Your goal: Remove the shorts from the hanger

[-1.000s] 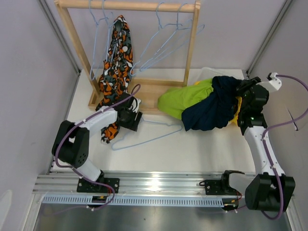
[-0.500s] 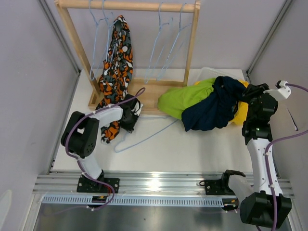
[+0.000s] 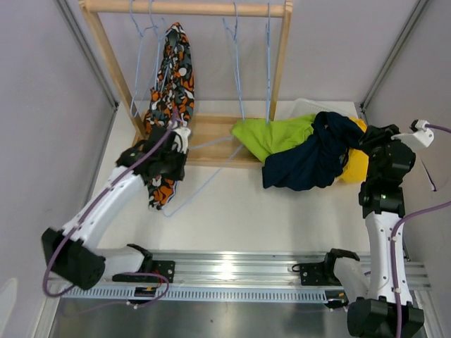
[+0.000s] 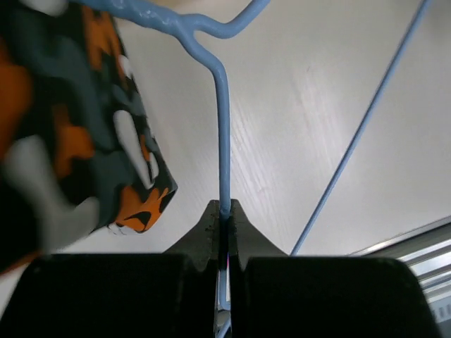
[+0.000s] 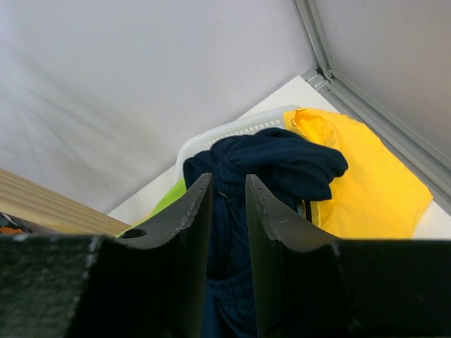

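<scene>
The orange-black-white patterned shorts (image 3: pixel 171 84) hang from a hanger on the wooden rack (image 3: pixel 187 8), their lower end reaching the table. In the left wrist view they (image 4: pixel 77 134) fill the left side. My left gripper (image 3: pixel 175 141) (image 4: pixel 223 205) is shut on the wire of a light blue hanger (image 4: pixel 223 120), whose far end (image 3: pixel 201 186) slants down to the table. Lime green shorts (image 3: pixel 271 137), navy shorts (image 3: pixel 313 158) and yellow shorts (image 3: pixel 356 165) lie piled at the right. Just above the navy shorts (image 5: pixel 282 158) my right gripper (image 3: pixel 372 137) (image 5: pixel 227 183) stands with its jaws slightly apart, nothing between them.
Several empty blue hangers (image 3: pixel 236 49) hang from the rack's top bar. The rack's wooden base (image 3: pixel 211 130) lies on the table behind my left gripper. A white basket (image 3: pixel 306 105) (image 5: pixel 239 127) sits under the pile at the back right corner. Walls close in on both sides.
My left gripper closed on the blue hanger's wire and rose toward the rack, lifting that end. The right arm drew back to the right. The rack's empty hangers swung upright.
</scene>
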Controlling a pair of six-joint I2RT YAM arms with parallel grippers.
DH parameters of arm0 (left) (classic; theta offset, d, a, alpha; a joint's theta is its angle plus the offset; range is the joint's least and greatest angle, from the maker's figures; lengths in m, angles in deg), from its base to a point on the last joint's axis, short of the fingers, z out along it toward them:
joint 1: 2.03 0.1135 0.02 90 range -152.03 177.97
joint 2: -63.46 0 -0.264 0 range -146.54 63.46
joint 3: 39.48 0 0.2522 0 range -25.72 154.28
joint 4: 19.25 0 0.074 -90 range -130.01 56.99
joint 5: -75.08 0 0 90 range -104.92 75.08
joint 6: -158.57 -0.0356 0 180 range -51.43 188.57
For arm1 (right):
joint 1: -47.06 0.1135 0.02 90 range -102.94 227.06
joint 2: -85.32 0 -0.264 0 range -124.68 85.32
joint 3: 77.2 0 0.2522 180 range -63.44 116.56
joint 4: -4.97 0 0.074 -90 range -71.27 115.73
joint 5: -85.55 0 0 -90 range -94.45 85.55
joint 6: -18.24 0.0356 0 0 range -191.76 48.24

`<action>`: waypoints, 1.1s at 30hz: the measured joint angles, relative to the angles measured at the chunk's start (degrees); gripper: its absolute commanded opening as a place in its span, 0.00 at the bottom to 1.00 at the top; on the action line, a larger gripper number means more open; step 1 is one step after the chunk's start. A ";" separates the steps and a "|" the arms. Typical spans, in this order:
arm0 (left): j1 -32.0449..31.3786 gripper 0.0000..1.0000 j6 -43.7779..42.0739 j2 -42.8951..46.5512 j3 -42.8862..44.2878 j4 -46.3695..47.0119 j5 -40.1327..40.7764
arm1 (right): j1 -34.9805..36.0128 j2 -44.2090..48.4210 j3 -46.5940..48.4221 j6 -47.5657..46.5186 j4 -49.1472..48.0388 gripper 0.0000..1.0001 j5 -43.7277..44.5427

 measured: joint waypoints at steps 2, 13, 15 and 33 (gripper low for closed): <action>-0.02 0.00 1.01 4.85 4.26 -1.97 1.40 | -0.04 0.83 0.68 -0.02 0.74 0.32 -0.24; -1.31 0.00 3.08 2.75 20.61 -11.89 18.58 | -0.13 4.87 0.70 1.55 3.85 0.32 -2.25; -1.31 0.00 3.13 0.00 23.65 -13.53 22.40 | -0.13 5.60 0.70 1.53 4.76 0.31 -2.47; -4.20 0.00 4.35 -23.93 75.71 -18.58 36.72 | -0.13 9.57 -3.98 1.53 6.86 0.31 -6.73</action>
